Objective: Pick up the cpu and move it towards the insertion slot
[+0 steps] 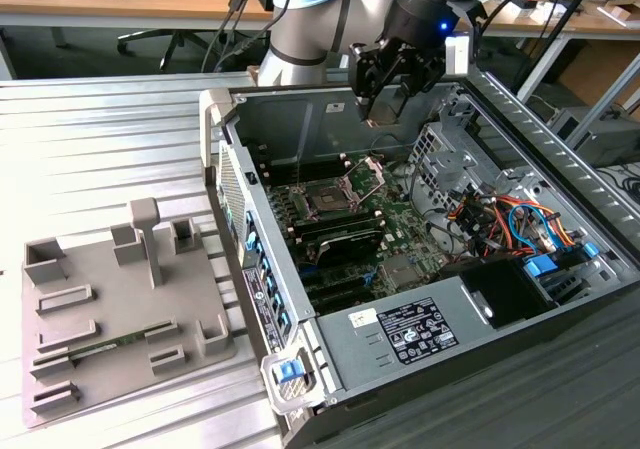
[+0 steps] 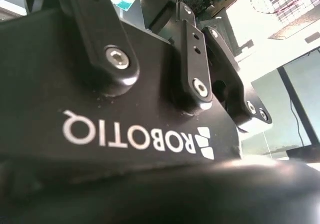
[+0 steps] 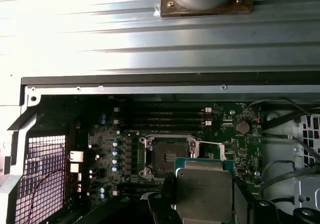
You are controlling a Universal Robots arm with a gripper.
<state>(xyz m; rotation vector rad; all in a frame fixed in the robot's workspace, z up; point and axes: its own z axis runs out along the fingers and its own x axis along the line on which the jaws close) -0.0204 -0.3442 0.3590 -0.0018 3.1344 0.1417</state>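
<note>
Ribbed metal table [image 1: 100, 139] holds an open computer case [image 1: 520, 299]. Up above the board, the gripper [image 1: 385, 97] is pinched tight on the cpu [image 3: 204, 194], so it stays flat. The insertion slot [image 3: 166, 154] sits just below, its bracket flipped up to let 1 chip in.

A pale ribbed metal tabletop [image 1: 90, 139] filled the foreground under bright, even light, while behind it a long wooden desk [image 1: 130, 4] ran across the back with cables draped over its edge and the star base of an office chair [image 1: 165, 41] beneath.
</note>
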